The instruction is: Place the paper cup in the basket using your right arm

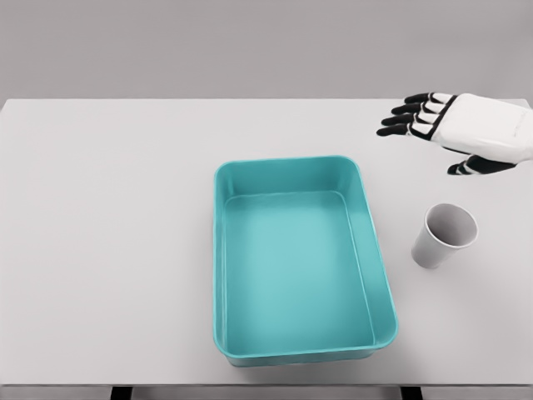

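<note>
- Your right robot hand hangs over the far right of the table, fingers spread and relaxed, holding nothing.
- The paper cup stands upright on the table, just right of the basket and apart from it, with its open mouth towards you.
- The cup sits nearer to you than the robot hand, and the two do not touch.
- The teal basket lies in the middle of the table with nothing in it.
- By my reading, nothing of the task is done yet: you must reach the cup, grasp it, lift it, carry it left over the rim and let go.
- The left arm is out of view.
- No brand, label or writing shows on cup, basket or table.
</note>
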Motion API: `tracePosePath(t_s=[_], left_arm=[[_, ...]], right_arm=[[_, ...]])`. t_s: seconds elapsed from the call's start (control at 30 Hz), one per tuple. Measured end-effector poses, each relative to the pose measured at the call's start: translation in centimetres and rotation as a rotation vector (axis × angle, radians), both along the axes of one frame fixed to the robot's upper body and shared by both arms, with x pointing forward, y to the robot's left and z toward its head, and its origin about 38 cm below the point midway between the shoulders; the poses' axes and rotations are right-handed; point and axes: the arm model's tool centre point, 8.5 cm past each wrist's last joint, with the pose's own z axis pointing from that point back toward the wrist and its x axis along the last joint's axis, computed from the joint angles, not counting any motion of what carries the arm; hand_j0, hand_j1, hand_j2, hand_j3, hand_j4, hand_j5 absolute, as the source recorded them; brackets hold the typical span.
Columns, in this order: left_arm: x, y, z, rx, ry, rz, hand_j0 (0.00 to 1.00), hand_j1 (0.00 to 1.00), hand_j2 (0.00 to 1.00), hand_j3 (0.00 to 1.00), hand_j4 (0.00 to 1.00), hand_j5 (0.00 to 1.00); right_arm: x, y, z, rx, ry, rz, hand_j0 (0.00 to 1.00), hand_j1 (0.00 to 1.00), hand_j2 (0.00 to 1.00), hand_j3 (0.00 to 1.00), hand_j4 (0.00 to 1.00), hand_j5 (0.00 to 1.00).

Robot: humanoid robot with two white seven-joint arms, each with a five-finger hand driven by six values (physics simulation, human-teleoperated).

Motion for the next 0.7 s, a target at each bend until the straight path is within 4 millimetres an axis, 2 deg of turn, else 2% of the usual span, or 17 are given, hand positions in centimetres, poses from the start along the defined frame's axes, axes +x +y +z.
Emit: tracePosePath(t_s=[0.07,0.17,0.27,0.4,0.5,0.6,0.7], left_arm=[[0.0,0.0,0.0,0.0,0.0,0.0,1.0,1.0,1.0,1.0,1.0,1.0],[0.0,0.0,0.0,0.0,0.0,0.0,1.0,1.0,1.0,1.0,1.0,1.0],[0.0,0.0,0.0,0.0,0.0,0.0,1.0,1.0,1.0,1.0,1.0,1.0],[0.0,0.0,0.0,0.0,0.0,0.0,1.0,1.0,1.0,1.0,1.0,1.0],[0.0,0.0,0.0,0.0,0.0,0.0,1.0,1.0,1.0,1.0,1.0,1.0],[0.0,0.0,0.0,0.0,0.0,0.0,1.0,1.0,1.0,1.0,1.0,1.0],[0.0,0.0,0.0,0.0,0.0,0.0,1.0,1.0,1.0,1.0,1.0,1.0]], right_arm=[[0.0,0.0,0.1,0.001,-0.004,-0.001,1.0,1.0,1.0,1.0,1.0,1.0],[-0.4,-0.6,-1.1,0.004,0.025,-0.016,1.0,1.0,1.0,1.0,1.0,1.0],[-0.9,-1.9,-0.4,0.065,0.02,-0.044,1.0,1.0,1.0,1.0,1.0,1.0],[-2.1,-3.2,-0.1,0.28,0.111,-0.038,1.0,1.0,1.0,1.0,1.0,1.0],[-2.8,-4.2,-0.7,0.468,0.223,-0.06,1.0,1.0,1.0,1.0,1.0,1.0],[-2.7,-5.6,1.3,0.652,0.271,-0.1,1.0,1.0,1.0,1.0,1.0,1.0],[-2.6,-6.6,1.2,0.8,0.38,-0.153,1.0,1.0,1.0,1.0,1.0,1.0]])
